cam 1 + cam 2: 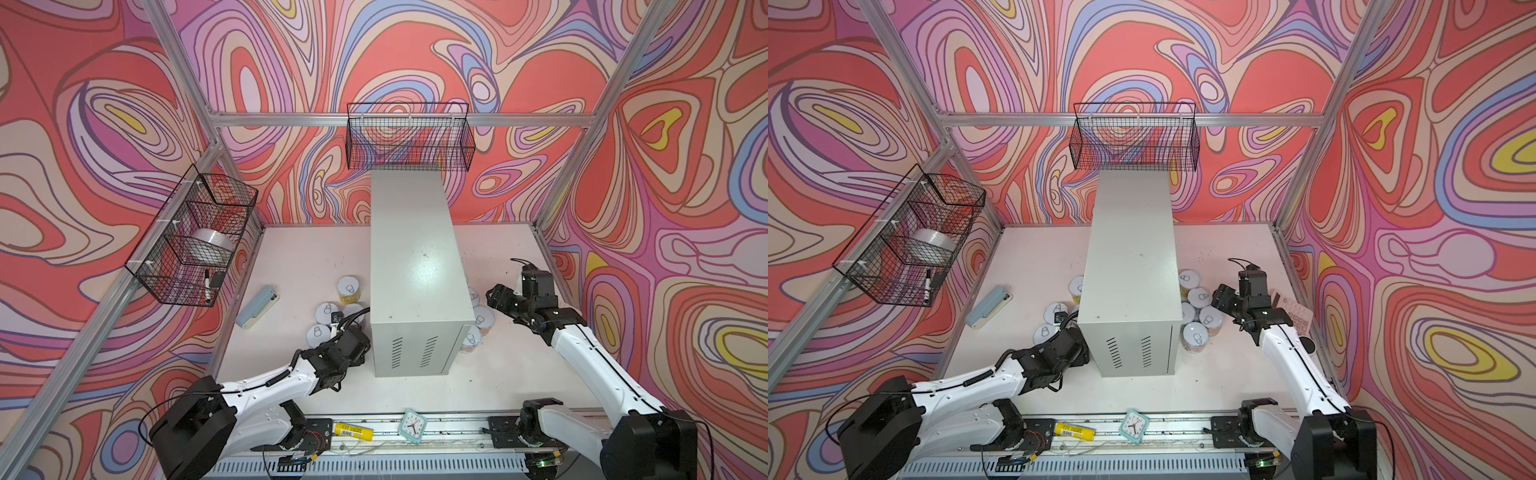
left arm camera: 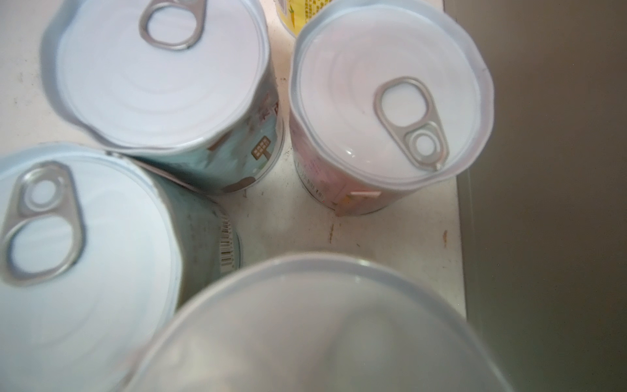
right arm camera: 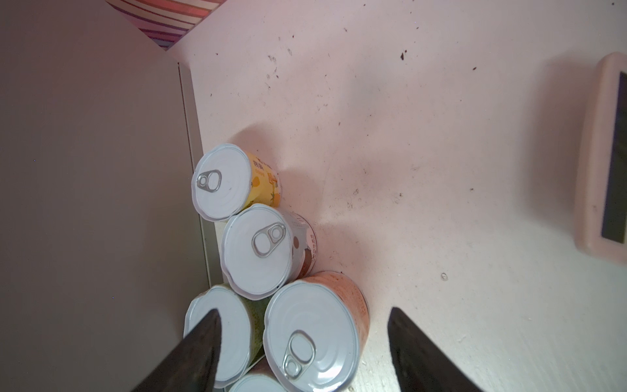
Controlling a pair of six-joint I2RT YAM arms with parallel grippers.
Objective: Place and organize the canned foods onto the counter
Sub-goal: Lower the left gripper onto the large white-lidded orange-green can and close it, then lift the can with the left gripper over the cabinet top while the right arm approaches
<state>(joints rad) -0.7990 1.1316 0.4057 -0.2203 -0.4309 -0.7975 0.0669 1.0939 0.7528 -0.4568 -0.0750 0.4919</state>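
Item: canned foods. You have none on the counter (image 1: 415,266) yet; those in sight stand upright on the white tabletop (image 1: 307,253), in two clusters against the counter's long sides.

Left cluster (image 1: 327,312): four lids show in a top view, a yellow-labelled can (image 1: 348,289) farthest back. From the left wrist, a pink-labelled can (image 2: 390,112) stands just beside the counter wall, two blue-green cans (image 2: 159,78) stand close together, and a blurred lid (image 2: 322,325) lies nearest the camera.

Right cluster (image 1: 1200,297): five cans bunched together, touching.

Left gripper (image 1: 353,343): low at the left cluster, close to the counter. Its fingers are hidden in every view; it stands wide and most likely has a can.

Right gripper (image 3: 304,311): fingers (image 3: 203,353) spread wide, nothing clamped. One hangs over the green-labelled can (image 3: 237,339), the other over bare tabletop; the orange-labelled can (image 3: 312,339) sits between them.

Surroundings: pink calculator (image 1: 1293,313) beside your right arm, pale blue case (image 1: 257,307) left of the cans, a clock (image 1: 413,424) and yellow tube (image 1: 353,430) on the front rail, wire baskets (image 1: 409,137) on the walls.
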